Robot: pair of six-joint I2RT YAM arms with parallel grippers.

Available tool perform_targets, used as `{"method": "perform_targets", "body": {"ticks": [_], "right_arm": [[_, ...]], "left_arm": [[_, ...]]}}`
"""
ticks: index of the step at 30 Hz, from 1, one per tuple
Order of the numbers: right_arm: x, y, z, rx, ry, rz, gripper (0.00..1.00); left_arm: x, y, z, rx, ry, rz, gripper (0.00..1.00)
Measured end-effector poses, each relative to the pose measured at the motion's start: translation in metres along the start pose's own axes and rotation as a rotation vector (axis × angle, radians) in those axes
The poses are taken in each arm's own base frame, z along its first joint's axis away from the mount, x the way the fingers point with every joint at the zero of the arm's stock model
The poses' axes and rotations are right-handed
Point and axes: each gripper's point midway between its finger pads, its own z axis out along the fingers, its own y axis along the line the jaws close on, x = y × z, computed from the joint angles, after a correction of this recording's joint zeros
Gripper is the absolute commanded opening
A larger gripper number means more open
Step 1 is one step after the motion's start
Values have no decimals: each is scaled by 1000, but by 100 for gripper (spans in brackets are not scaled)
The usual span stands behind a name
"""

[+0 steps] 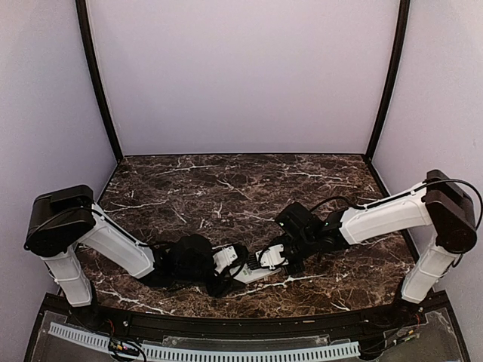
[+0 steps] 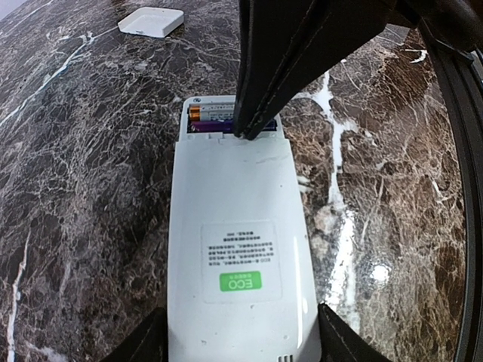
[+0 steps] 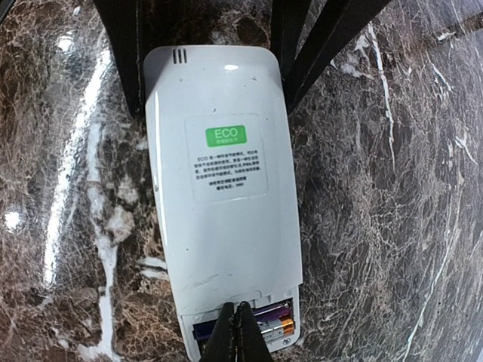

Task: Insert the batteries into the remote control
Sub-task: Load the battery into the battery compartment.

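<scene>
Remote [image 1: 253,273] lies face down on marble table [image 1: 226,188], near front edge, approx ctr, btwn the two arms. Back label w/ green ECO patch faces up.

Left pincer [image 2: 241,335] is clamped on remote, one finger [image 2: 147,343] against each long side at the slotted end.

Battery bay at opp. end is uncovered. Two batteries [image 3: 264,318] sit in it side by side, one purple, one w/ orange-gold end.

Right pincer [image 3: 235,309] has fingers pressed together, no gap. It reaches in from the bay end, tip down in the bay on the batteries, right at the edge of the back shell. So the pincers meet remote from opposite ends.

Small white flat piece [image 2: 151,21] lies on table, well apart from remote, beyond its bay end.
</scene>
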Motion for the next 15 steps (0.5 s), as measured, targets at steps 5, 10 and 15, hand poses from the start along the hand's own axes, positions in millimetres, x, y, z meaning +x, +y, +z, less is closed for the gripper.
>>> {"method": "perform_targets", "body": {"ticks": [5,10,15], "right_arm": [[0,0,-1,-6,4,17,2],[-5,3,-12,-27,-8,88,3],[-31,-20,-47,57,-101,275,3]], "left_arm": [[0,0,0,-1,0,-3,63],[0,1,0,-4,-1,-4,63],[0,0,0,-3,0,1,64]]}}
